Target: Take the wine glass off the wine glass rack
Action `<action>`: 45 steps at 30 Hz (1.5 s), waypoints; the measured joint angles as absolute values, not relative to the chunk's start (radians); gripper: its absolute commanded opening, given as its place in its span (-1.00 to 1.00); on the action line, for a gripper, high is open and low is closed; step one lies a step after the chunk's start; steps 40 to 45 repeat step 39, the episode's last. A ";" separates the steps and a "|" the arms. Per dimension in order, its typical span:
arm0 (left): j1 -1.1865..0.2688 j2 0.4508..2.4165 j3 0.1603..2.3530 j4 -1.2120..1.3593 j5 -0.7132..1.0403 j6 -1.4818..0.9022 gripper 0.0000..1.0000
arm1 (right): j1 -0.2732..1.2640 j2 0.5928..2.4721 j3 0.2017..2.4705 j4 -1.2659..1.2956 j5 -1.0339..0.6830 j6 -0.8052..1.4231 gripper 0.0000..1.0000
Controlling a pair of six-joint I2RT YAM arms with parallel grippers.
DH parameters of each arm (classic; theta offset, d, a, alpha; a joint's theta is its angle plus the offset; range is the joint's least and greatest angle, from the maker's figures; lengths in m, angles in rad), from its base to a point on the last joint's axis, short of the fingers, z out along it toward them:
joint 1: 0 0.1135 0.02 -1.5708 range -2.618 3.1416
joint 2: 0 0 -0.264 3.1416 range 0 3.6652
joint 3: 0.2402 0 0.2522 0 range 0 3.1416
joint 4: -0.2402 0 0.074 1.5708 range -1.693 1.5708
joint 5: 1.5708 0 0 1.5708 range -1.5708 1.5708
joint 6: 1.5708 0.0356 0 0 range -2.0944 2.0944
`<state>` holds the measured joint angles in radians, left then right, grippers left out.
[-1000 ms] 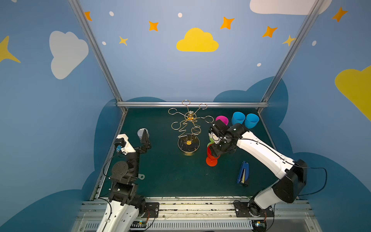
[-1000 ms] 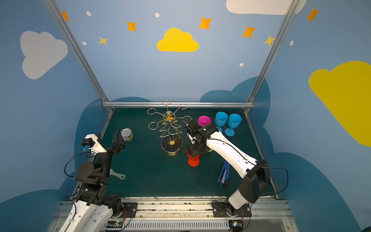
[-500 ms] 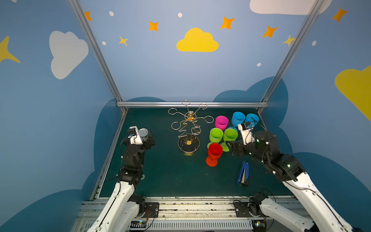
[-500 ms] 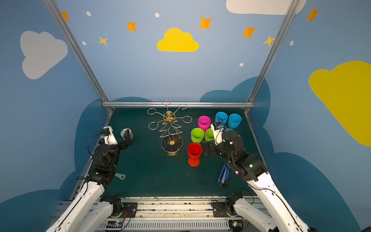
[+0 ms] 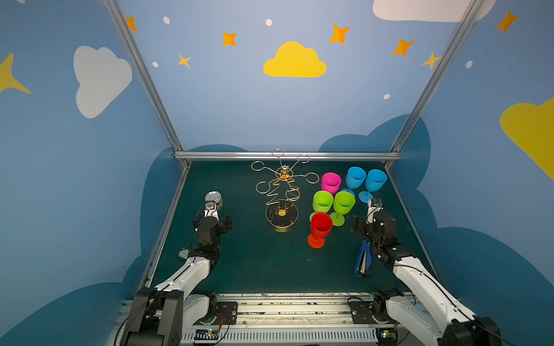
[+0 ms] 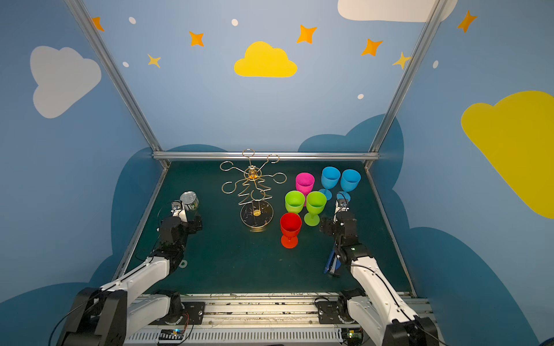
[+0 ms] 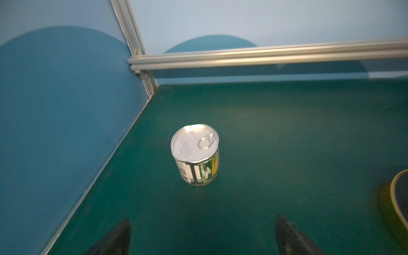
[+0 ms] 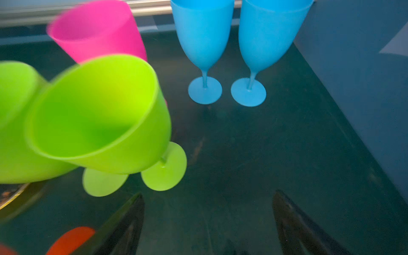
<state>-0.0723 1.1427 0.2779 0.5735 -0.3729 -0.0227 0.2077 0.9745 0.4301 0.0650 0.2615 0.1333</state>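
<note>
Rack (image 5: 281,191) stands bare toward the table's (image 5: 254,269) twelve o'clock in both top views. All six glasses (image 5: 331,181) stand upright at its three o'clock, the red glass (image 5: 320,223) at four, so the task looks done. In the left wrist view the left jaws are apart and empty, facing a can (image 7: 195,154). In the right wrist view the right jaws are apart and empty, probably parked clear of the green glasses (image 8: 99,114) to avoid tipping them.
</note>
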 measured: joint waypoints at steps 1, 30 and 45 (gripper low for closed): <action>-0.067 1.156 0.268 0.592 -0.368 -0.023 0.99 | 0.200 1.006 0.415 0.098 0.270 0.126 0.78; 0.050 1.506 0.263 1.014 -0.037 -0.050 0.99 | 0.116 1.420 0.437 0.526 0.278 0.097 0.78; 0.050 1.507 0.287 0.972 -0.045 -0.051 0.99 | 0.121 1.422 0.455 0.523 0.299 0.097 0.78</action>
